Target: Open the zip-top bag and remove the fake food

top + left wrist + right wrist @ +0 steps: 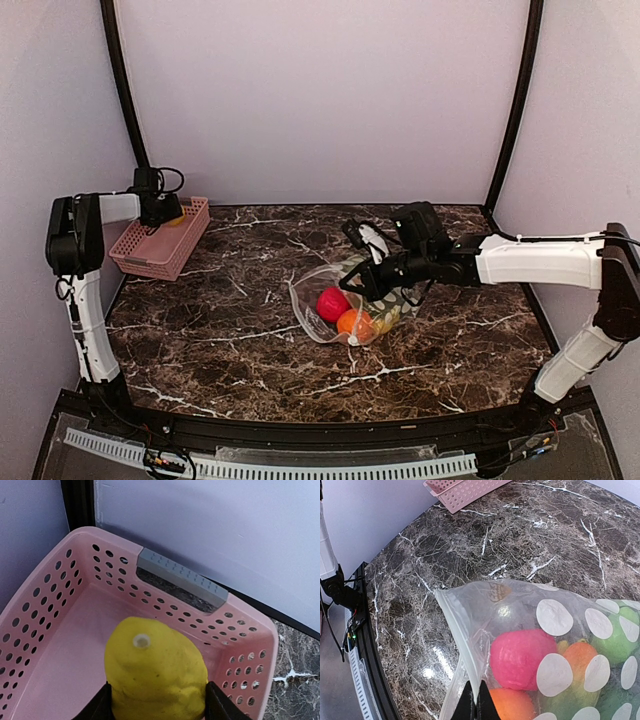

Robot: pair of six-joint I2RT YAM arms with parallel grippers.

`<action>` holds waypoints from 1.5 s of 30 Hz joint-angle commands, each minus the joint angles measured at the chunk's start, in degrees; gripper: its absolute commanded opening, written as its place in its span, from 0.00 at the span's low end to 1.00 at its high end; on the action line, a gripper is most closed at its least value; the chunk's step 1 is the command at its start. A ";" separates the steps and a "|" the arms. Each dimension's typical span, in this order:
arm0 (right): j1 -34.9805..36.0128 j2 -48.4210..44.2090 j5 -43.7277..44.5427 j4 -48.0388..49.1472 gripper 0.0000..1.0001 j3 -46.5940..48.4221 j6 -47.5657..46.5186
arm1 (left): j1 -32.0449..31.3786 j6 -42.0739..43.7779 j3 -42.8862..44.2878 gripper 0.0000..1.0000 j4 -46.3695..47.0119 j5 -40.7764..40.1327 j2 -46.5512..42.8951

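Left claw (157, 702): closed to the width of a yellow lemon (155, 672), which it holds over the pink basket (75, 535) at the far left of the table (230, 330). Right claw (476, 706): fingers pinched together on the zip edge of the bag (520, 625), that edge apparently raised off the marble. You may judge the task partly done: one piece is out and poised over the basket but not yet released, and the rest lie inside the bag. The bag sits near the table's middle, well apart from the basket. It is crumpled, with pale dots on green on one face. Through it you see a red ball (522, 657), an orange ball (512, 706) touching it, and green and yellow bits (how wide the mouth gapes cannot be told).
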 commanded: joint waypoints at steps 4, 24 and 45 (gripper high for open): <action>-0.72 1.21 -1.51 0.95 0.00 0.97 -1.18 | 1.49 4.48 2.78 0.39 0.11 -7.76 3.43; -0.92 2.85 -1.63 0.07 0.00 3.13 -1.62 | 2.35 8.68 9.72 0.87 -3.18 -9.85 8.46; -1.07 2.57 -2.87 4.71 0.00 0.82 -1.19 | 0.72 0.88 3.13 0.99 -18.29 -17.15 -14.15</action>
